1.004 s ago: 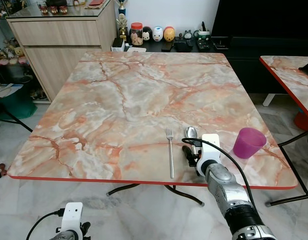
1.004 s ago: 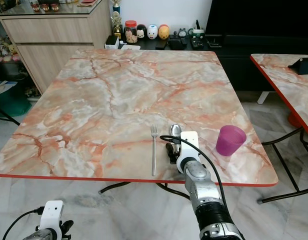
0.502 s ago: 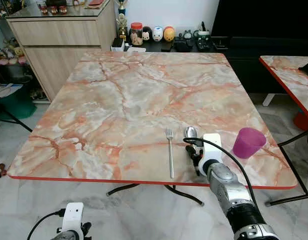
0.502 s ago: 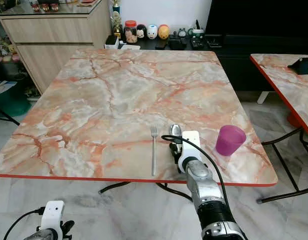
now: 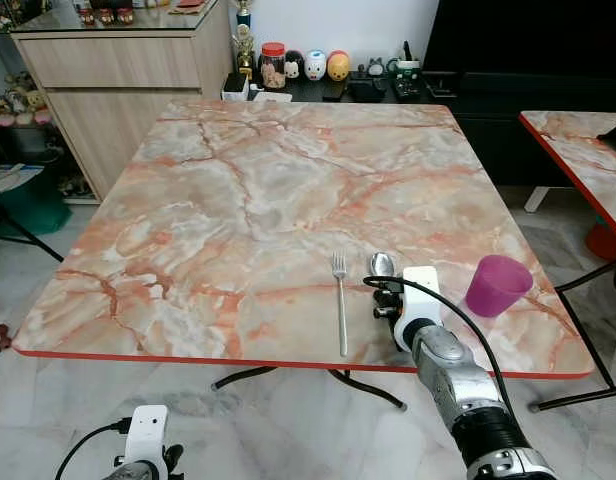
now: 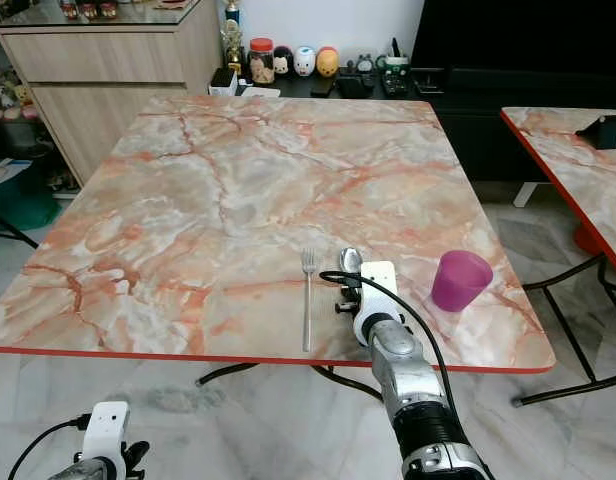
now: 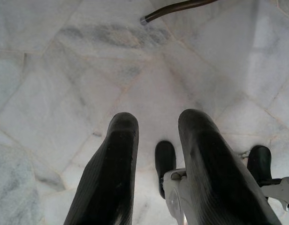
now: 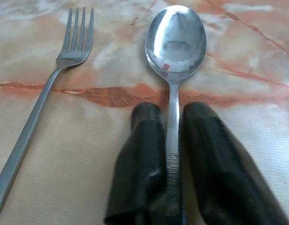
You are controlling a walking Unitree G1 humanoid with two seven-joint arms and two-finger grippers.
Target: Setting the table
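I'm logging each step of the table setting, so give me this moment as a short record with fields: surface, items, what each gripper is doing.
surface: marble-pattern table with a red edge
fork: lies flat near the front edge, tines pointing away from the robot
spoon: lies just right of the fork, bowl up, handle between the black fingers
cup: purple cup upright, right of the spoon
right gripper: over the table, fingers either side of the spoon handle
left gripper: hangs idle over the floor, open
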